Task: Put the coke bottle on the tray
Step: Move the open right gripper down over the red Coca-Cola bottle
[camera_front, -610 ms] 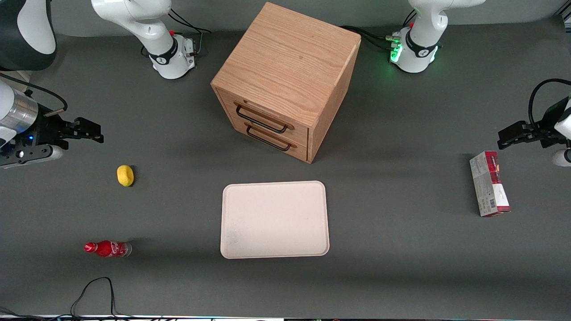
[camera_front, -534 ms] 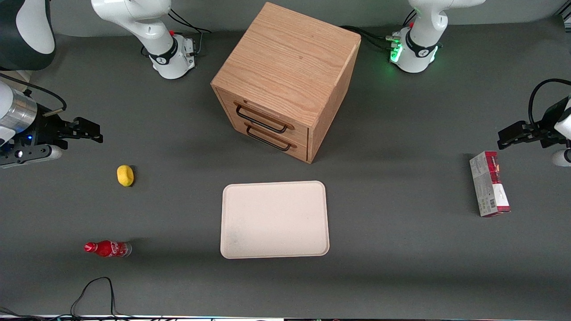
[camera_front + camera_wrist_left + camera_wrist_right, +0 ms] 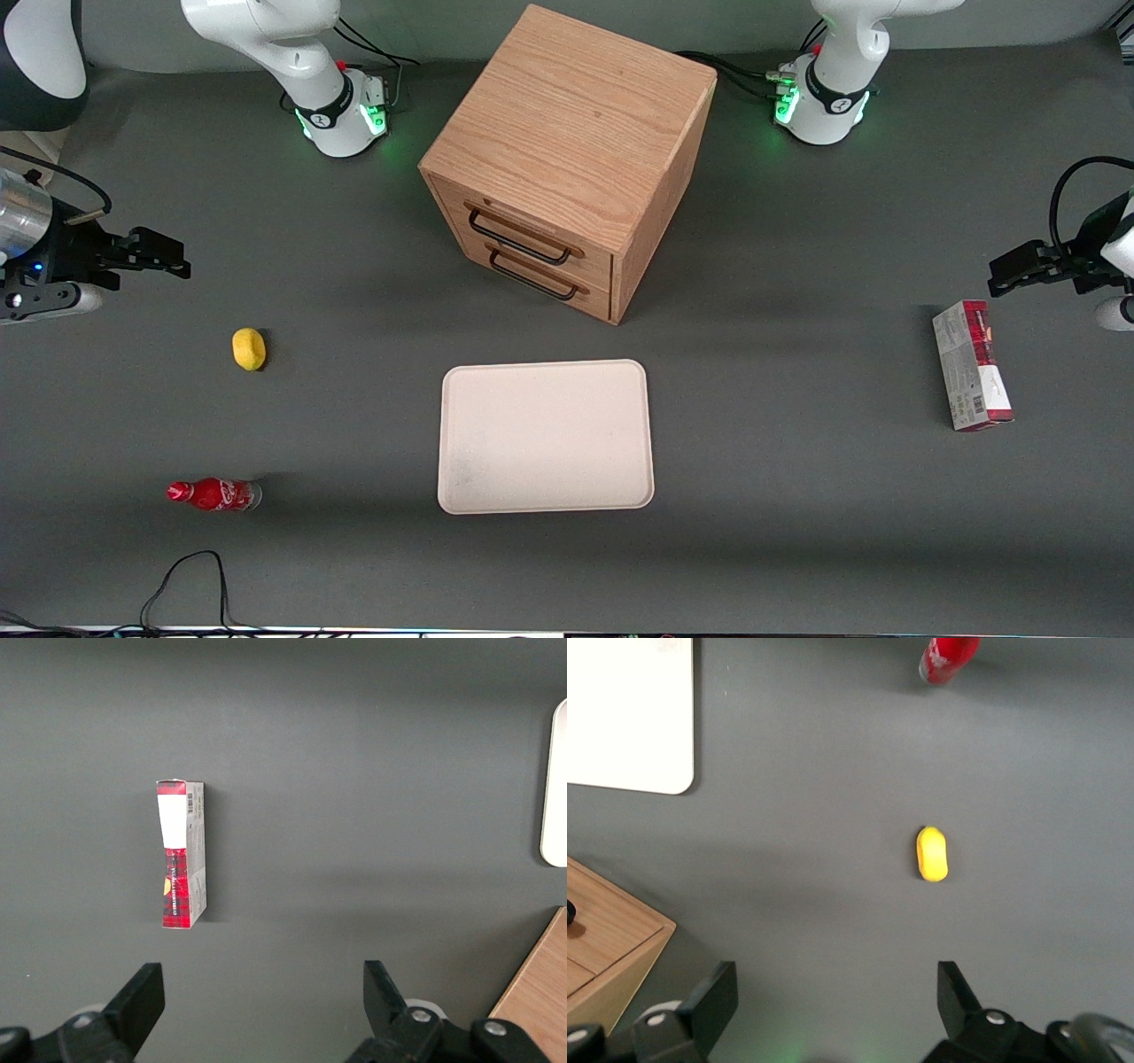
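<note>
Red against the grey table (image 3: 797,496), the coke bottle (image 3: 213,494) lies on its side, well apart from our gripper (image 3: 168,257) and nearer the front camera. We see the fingers (image 3: 713,997) spread wide, empty, above bare table near a lemon (image 3: 249,348). The tray (image 3: 546,436) sits farther toward the parked arm.

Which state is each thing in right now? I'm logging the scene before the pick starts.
coke bottle: lying on its side on the table, untouched.
tray: flat on the table, nothing on it.
gripper: open, holding nothing, farther from the front camera than the lemon.
lemon: resting on the table.
drawer cabinet: both drawers shut.
carton: lying flat.
</note>
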